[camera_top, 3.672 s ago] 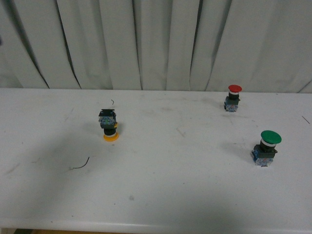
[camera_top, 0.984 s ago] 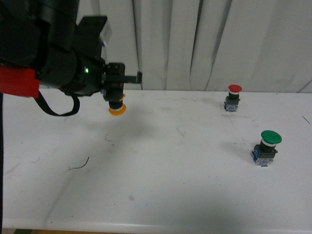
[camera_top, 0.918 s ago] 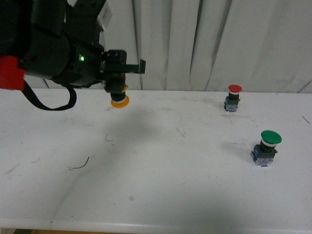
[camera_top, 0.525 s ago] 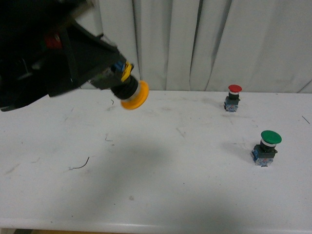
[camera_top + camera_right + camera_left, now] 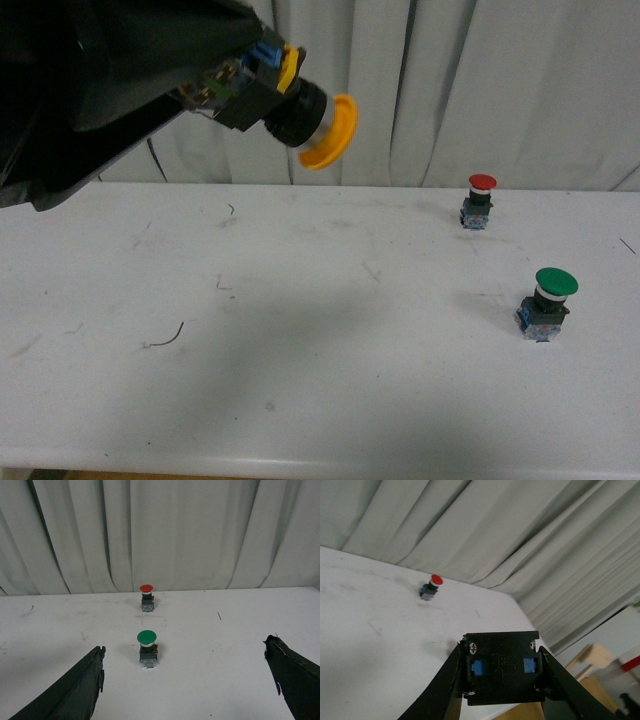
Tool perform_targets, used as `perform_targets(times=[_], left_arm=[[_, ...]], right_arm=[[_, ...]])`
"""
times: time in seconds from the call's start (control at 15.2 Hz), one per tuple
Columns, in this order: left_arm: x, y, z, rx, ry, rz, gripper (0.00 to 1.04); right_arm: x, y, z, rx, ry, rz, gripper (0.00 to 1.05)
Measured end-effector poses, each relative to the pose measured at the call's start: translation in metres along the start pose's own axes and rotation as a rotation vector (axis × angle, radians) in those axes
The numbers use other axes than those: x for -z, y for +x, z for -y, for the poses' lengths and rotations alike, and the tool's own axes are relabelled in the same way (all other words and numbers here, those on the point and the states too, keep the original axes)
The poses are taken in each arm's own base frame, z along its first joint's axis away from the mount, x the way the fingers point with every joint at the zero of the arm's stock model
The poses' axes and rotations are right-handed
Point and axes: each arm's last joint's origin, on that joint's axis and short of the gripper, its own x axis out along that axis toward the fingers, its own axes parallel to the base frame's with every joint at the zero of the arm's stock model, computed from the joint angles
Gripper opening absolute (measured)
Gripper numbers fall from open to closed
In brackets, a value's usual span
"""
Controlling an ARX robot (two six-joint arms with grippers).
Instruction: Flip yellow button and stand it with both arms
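- Grips yellow button [image 5: 290, 100] by its dark base in left gripper [image 5: 228, 85], fingers clenched on both sides.
- Holds it high above the table [image 5: 300, 390], at 11 o'clock in front view, tilted, cap aimed toward 4 o'clock.
- Spreads right gripper [image 5: 185, 680] wide, grasping nothing.
- Leaves red button [image 5: 481, 200] at 2 o'clock and green button [image 5: 548, 302] at 4 o'clock, both upright.

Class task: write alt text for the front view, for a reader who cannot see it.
The left claw holds the yellow button high above a white table, tilted so its cap points sideways and down. A red button and a green button stand upright on the table's right side, before a pale curtain.
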Motion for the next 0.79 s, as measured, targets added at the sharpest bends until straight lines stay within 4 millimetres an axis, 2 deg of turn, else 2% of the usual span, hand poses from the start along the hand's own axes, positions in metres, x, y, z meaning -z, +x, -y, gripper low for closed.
perform_targets(times=[0.13, 0.26, 0.52, 0.79], left_arm=[[0.010, 0.002, -0.007, 0.087, -0.154, 0.036, 0.36], [0.009, 0.001, -0.003, 0.185, -0.228, 0.090, 0.36], [0.012, 0.002, 0.013, 0.299, -0.248, 0.099, 0.36], [0.026, 0.006, 0.007, 0.283, -0.252, 0.047, 0.36]], right_arm=[[0.000, 0.000, 0.000, 0.000, 0.000, 0.000, 0.98], [0.000, 0.000, 0.000, 0.000, 0.000, 0.000, 0.98], [0.000, 0.000, 0.000, 0.000, 0.000, 0.000, 0.98], [0.000, 0.000, 0.000, 0.000, 0.000, 0.000, 0.98]])
